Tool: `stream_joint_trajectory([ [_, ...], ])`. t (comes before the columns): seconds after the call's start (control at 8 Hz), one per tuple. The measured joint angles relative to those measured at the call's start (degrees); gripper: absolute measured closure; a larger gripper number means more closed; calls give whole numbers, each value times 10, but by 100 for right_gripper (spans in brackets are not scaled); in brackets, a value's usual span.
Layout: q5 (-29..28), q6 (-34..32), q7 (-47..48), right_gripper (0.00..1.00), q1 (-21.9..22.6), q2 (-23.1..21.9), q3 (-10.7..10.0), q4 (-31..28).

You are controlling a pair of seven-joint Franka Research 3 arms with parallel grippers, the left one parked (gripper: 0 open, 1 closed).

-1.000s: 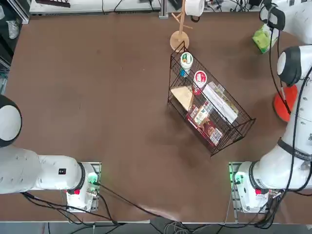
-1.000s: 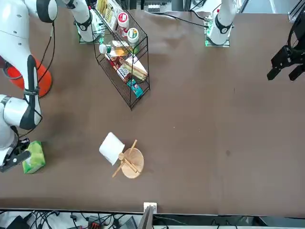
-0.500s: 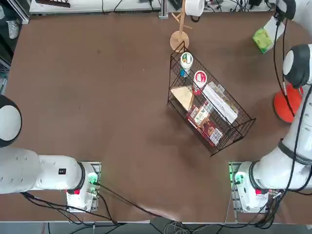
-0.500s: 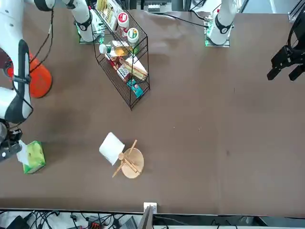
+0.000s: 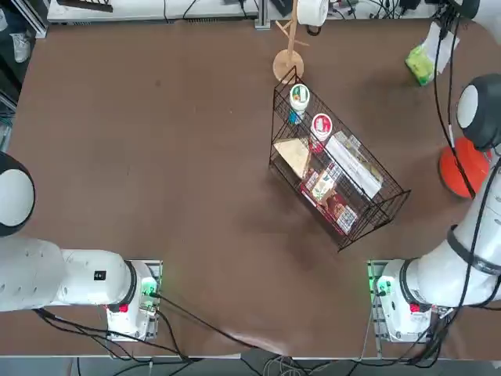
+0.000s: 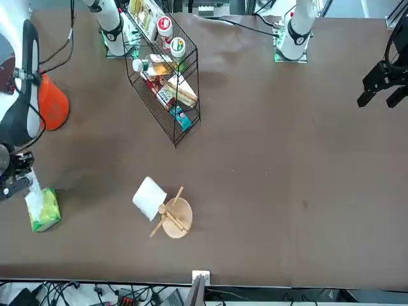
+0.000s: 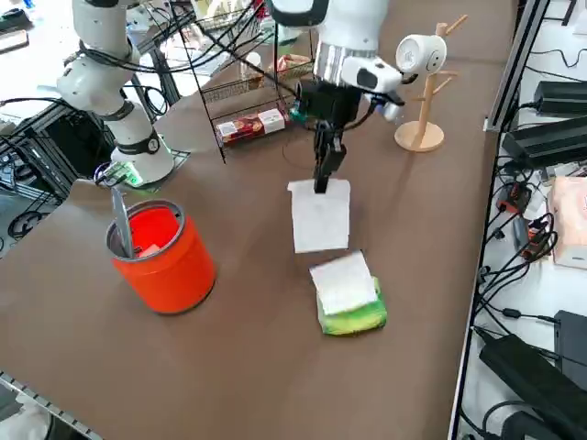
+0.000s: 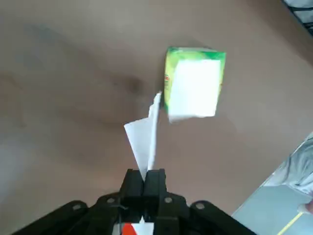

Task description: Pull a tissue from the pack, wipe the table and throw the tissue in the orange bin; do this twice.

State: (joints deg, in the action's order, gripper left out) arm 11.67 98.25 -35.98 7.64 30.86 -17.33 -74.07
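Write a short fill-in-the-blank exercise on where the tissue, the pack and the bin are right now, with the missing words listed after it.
1. The right gripper is shut on a white ____.
2. The tissue hangs in the air above the ____, clear of the pack.
3. The bin standing on the table is coloured ____.
4. The sides of the pack are coloured ____.

Missing words: tissue; table; orange; green

Pack on desk near its edge; tissue hangs above it; orange bin well apart.
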Motion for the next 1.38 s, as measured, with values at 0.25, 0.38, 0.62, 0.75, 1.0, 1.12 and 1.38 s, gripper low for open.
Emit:
stream_joint_trajectory([
  [0.25, 0, -36, 10, 99, 10, 0, 0, 1],
  [0.38, -6, -60, 40, 99, 20, -1, 1, 4],
  [0.62, -76, -107, 121, 99, 56, 0, 3, -1],
  [0.75, -115, -114, 140, 99, 64, 0, 3, -15],
  [1.0, -189, -106, 176, 99, 66, 0, 3, -57],
  [1.12, -218, -90, 185, 99, 68, -1, 3, -76],
  [1.38, -246, -33, 192, 99, 74, -3, 3, -123],
])
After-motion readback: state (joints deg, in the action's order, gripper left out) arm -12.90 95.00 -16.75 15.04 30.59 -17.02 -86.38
